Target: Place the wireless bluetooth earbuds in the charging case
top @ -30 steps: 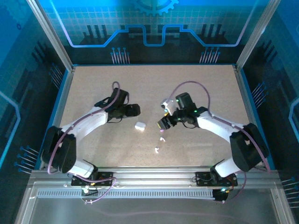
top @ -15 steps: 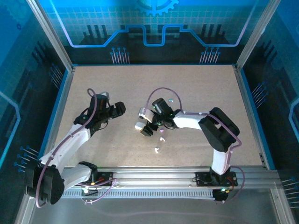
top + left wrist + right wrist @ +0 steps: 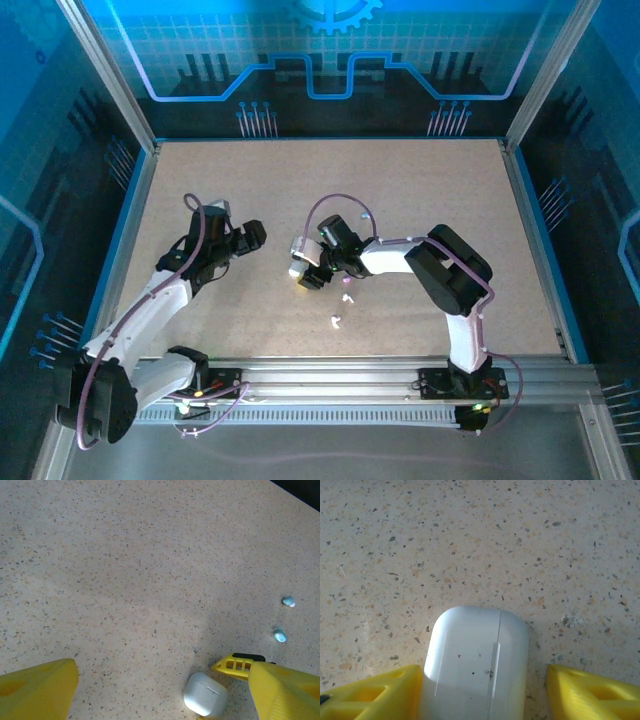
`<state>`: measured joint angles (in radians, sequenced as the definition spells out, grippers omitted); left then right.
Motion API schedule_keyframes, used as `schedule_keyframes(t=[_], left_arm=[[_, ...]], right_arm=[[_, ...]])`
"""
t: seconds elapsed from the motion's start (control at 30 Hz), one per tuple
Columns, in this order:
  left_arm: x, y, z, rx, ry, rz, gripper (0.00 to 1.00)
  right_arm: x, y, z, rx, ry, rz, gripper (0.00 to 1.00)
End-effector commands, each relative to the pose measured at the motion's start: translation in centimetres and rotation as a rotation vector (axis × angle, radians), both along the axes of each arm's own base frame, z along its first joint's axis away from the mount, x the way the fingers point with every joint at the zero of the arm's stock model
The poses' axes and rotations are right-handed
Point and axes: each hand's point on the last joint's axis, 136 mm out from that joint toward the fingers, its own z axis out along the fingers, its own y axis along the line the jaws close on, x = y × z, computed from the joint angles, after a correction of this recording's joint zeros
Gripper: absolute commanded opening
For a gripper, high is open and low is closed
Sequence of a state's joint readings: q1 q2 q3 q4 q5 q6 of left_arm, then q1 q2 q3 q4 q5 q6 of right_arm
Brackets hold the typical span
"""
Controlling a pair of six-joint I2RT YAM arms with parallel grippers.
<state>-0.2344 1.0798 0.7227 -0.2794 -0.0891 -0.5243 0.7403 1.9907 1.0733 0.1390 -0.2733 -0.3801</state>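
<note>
The right gripper (image 3: 480, 682) straddles the white charging case (image 3: 477, 662) mid-table (image 3: 420, 180), jaws apart: one finger touches it, the other stands clear. The left gripper (image 3: 255, 233) hangs spread wide toward the left edge. Loose earbuds (image 3: 347, 297) lie nearer the near edge. An uneven squeeze could, I think, skid the rounded case away.

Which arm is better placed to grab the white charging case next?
Right: the right gripper straddles the charging case, one finger on each side. The left gripper hangs open, off to the case's side.
</note>
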Motion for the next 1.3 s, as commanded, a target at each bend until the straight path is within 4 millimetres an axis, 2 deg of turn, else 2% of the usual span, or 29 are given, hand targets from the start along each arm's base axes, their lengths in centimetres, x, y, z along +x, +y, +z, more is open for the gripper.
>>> schedule_keyframes(t=[0.0, 0.13, 0.27, 0.47, 0.57, 0.73, 0.83, 0.93, 1.03, 1.27], left_arm=[[0.5, 0.1, 0.2, 0.003, -0.010, -0.004, 0.89], [0.7, -0.3, 0.2, -0.010, -0.009, -0.016, 0.89], [1.1, -1.2, 0.7, -0.037, -0.024, -0.058, 0.89], [1.6, -3.4, 3.5, -0.090, -0.130, -0.191, 0.88], [1.7, -5.0, 5.9, -0.129, -0.211, -0.286, 0.88], [1.0, -9.0, 10.7, -0.260, -0.351, -0.520, 0.88], [0.2, -11.4, 13.5, -0.373, -0.422, -0.674, 0.87], [-0.4, -13.2, 15.4, -0.472, -0.448, -0.795, 0.86], [-1.3, -14.7, 16.5, -0.532, -0.452, -0.905, 0.85], [-3.1, -17.4, 16.5, -0.539, -0.442, -1.056, 0.82]], right_arm=[[-0.5, 0.2, -0.9, -0.027, 0.001, 0.021, 0.62], [-0.7, 0.3, -0.8, -0.021, 0.004, 0.035, 0.53], [-0.3, 0.4, 0.8, 0.009, -0.030, 0.021, 0.50], [0.1, -0.2, 7.7, 0.102, -0.181, 0.002, 0.49], [0.1, -1.3, 11.9, 0.117, -0.304, -0.010, 0.50], [-0.1, -4.1, 19.0, 0.099, -0.544, -0.022, 0.51], [-0.5, -5.5, 22.3, 0.087, -0.672, -0.008, 0.51], [-0.8, -6.4, 24.2, 0.060, -0.771, 0.015, 0.51], [-1.1, -7.0, 25.8, 0.057, -0.812, 0.020, 0.51], [-1.8, -7.1, 27.5, 0.098, -0.840, 0.031, 0.51]])
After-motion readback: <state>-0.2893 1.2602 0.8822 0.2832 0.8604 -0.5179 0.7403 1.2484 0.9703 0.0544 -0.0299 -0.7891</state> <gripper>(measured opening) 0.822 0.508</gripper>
